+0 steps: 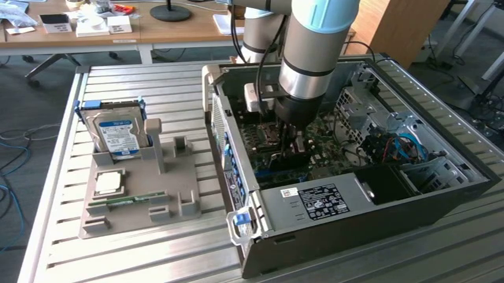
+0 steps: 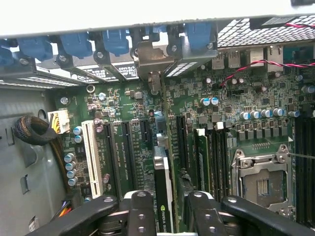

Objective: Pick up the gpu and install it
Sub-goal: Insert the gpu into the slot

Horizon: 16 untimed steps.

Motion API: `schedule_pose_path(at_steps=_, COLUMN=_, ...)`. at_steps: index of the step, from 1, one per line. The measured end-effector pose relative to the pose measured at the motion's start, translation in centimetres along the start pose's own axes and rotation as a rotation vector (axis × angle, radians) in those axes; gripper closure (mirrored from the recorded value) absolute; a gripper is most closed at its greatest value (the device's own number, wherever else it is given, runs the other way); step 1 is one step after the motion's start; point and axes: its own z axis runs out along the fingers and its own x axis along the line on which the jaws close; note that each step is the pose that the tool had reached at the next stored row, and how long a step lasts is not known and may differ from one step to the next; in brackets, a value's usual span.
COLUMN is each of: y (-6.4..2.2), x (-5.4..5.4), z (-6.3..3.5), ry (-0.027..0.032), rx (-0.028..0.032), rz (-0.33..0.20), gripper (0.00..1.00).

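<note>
The gripper (image 2: 165, 216), black and bolt-studded, has its fingers (image 2: 140, 216) clamped on either side of the gpu (image 2: 163, 191), a thin dark card seen edge-on, standing upright over the green motherboard (image 2: 123, 128) among long black slots. Blue plastic latches (image 2: 115, 42) line the case's rear edge. In the exterior view the arm (image 1: 315, 53) reaches down into the open grey computer case (image 1: 441, 200), which lies on a ribbed metal table (image 1: 141, 259). Beside it, a beige holder (image 1: 138, 200) carries a silver hard drive (image 1: 115, 132). Wooden desks (image 1: 110, 35) stand behind.
</note>
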Motion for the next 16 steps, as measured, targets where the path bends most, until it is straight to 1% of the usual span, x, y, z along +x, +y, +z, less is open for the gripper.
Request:
schedule_pose_path(at_steps=6, y=0.00, x=0.00, z=0.00, ry=-0.0011, rx=-0.0006, rz=-0.008, gripper=0.67)
schedule_pose_path(at_steps=12, y=-0.02, x=-0.01, z=0.03, ry=-0.0028, rx=-0.0021, rz=-0.033, gripper=0.67)
schedule_pose_path(at_steps=16, y=-0.03, x=-0.01, z=0.04, ry=-0.0031, rx=-0.0022, rz=-0.034, gripper=0.67)
